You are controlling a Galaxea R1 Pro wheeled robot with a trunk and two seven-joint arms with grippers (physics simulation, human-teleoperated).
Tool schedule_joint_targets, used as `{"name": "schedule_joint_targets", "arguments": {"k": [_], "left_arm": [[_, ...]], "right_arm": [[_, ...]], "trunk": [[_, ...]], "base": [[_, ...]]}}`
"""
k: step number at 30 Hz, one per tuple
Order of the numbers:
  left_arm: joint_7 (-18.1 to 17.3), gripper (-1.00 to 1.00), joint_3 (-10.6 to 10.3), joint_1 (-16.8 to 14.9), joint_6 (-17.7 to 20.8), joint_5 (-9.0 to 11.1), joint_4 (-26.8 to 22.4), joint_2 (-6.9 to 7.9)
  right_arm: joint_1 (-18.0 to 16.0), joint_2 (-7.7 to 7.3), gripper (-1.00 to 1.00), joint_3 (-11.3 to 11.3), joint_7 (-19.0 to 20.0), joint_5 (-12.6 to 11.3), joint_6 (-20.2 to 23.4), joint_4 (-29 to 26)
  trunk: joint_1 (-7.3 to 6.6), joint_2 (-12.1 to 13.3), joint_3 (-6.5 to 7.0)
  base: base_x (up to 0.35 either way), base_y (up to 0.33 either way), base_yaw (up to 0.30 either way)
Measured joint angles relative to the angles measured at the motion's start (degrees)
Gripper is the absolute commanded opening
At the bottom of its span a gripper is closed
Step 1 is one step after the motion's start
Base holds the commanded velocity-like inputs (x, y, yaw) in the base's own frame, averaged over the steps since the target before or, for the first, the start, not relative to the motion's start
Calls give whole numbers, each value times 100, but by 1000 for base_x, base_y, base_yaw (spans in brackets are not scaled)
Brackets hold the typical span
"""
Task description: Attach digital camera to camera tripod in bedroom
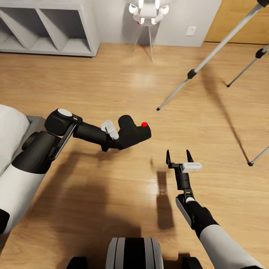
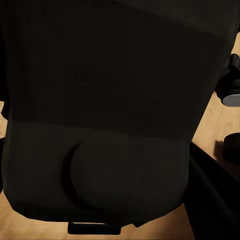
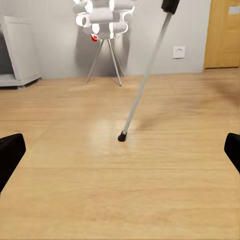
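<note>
**Left arm carrying camera, right arm empty, tripod ahead right**

Robot base, black and grey (image 1: pixel 134 254), sits at the bottom of head view, on the light wooden plank floor (image 1: pixel 112 89).

Left end effector (image 1: pixel 121 136): closed around the small matte-black digital camera (image 1: pixel 132 132), red round button (image 1: pixel 144 124) facing up. Camera is held in the air above the floor, left of centre. Left wrist view is mostly the dark camera body (image 2: pixel 110 115) pressed close to the lens; fingers themselves not distinguishable there.

Right end effector (image 1: pixel 179 157): fingers spread wide, nothing between them. Hovers over bare floor, to the right of the camera and apart from it. In right wrist view the two black fingertips (image 3: pixel 10 155) sit at opposite picture edges, floor between.

Tall camera tripod with thin silver-grey legs and black joints (image 1: pixel 209 56): upper right of head view, beyond the right end effector. Three legs visible, feet on the floor; head is cut off by the frame. One leg with black foot (image 3: pixel 145 75) shows straight ahead in right wrist view.

Background: small white flower-shaped lamp on thin legs (image 1: pixel 148 11) by the white-grey wall, grey cube shelving (image 1: pixel 48 30) far left, wooden door (image 1: pixel 239 22) far right, white wall socket (image 1: pixel 191 30). White bedding on a grey frame (image 1: pixel 11 134) at the left edge, beside the left arm.
</note>
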Motion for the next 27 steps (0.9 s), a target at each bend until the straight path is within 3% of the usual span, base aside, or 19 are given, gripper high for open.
{"name": "schedule_joint_targets", "arguments": {"k": [5,15,19,20,24,25,27], "left_arm": [[11,-100,-3,6,-9,-6,390,-64],[0,-100,1,7,-32,3,1941,-156],[-26,-100,8,7,-15,251,2163,-166],[-44,-100,12,7,-8,458,2215,-166],[-83,-100,25,8,-23,932,2273,-152],[-82,-100,28,8,-16,1188,2293,-129],[-72,-100,26,8,-17,1373,2312,-110]], "right_arm": [[5,0,100,-3,1,0,18,93],[7,-8,100,-48,-24,-3,149,149],[7,-9,100,-51,-34,-3,298,151],[7,-9,100,-50,-34,-4,385,149],[7,-8,100,-47,-34,-3,544,151],[7,-8,100,-44,-33,-2,645,151],[7,-7,100,-41,-31,-2,776,150]], "trunk": [[-13,7,111],[-38,20,332],[-49,25,421],[-52,27,443],[-62,32,532],[-65,33,554],[-70,36,599]], "base": [[0,0,0],[0,0,0],[0,0,0],[0,0,0],[0,0,0],[0,0,0],[0,0,0]]}}
